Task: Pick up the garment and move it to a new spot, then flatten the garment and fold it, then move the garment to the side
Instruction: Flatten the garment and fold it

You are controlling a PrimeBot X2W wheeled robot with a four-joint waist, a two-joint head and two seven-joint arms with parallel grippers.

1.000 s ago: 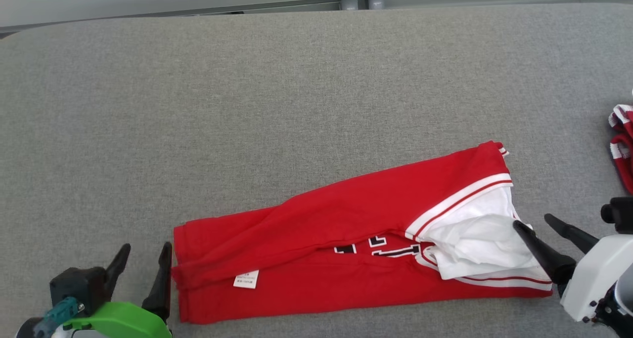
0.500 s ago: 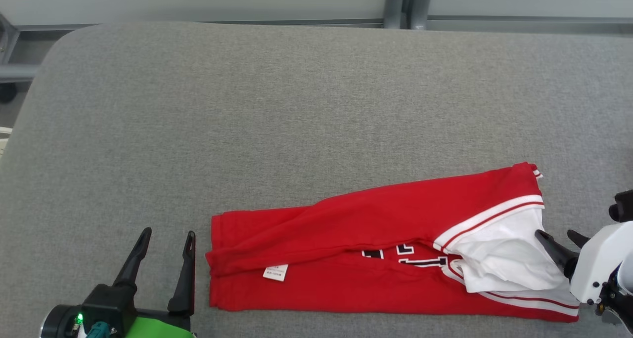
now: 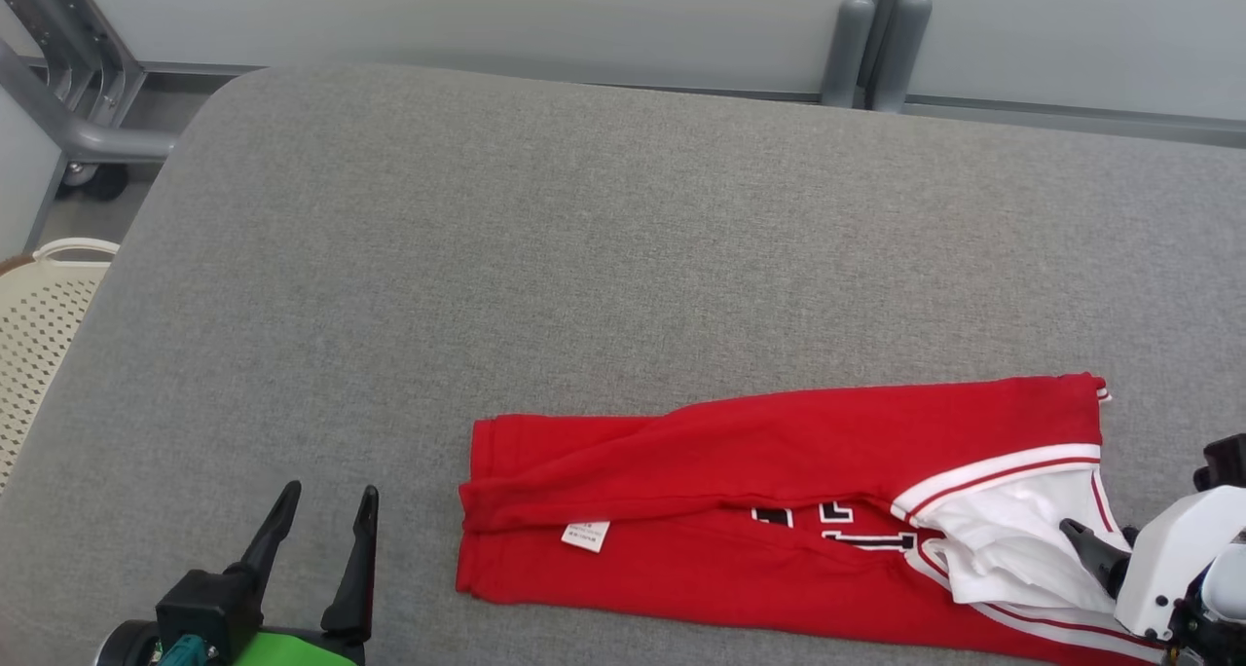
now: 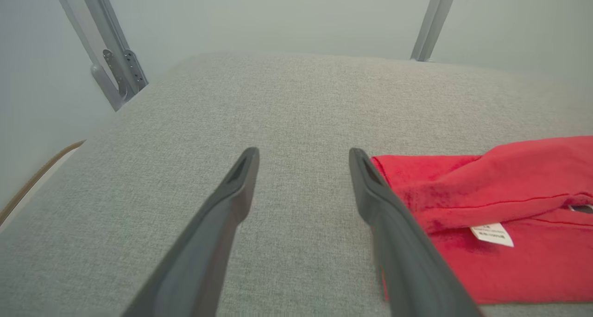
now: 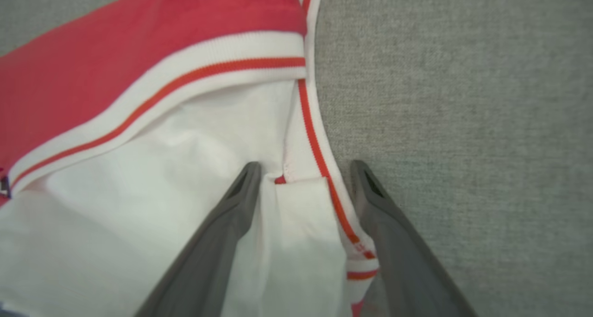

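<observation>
We count one garment (image 3: 779, 452), one basket (image 3: 39, 325). Left gripper (image 3: 331, 491) gapes off the hem (image 3: 477, 452); the wrist view shows right gripper (image 5: 304, 164) spread astride white trim (image 5: 311, 136).

Grey fabric-topped table (image 3: 584, 257); pale wall panels (image 3: 487, 14) sit just behind its far edge, two grey posts (image 3: 881, 48) there. Off the table's far left corner stands a grey metal frame (image 3: 58, 92) on a caster (image 3: 92, 181); cream perforated basket (image 3: 39, 335) beside its left edge.

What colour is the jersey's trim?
White trim with a red stripe; clearest in right wrist view.
</observation>
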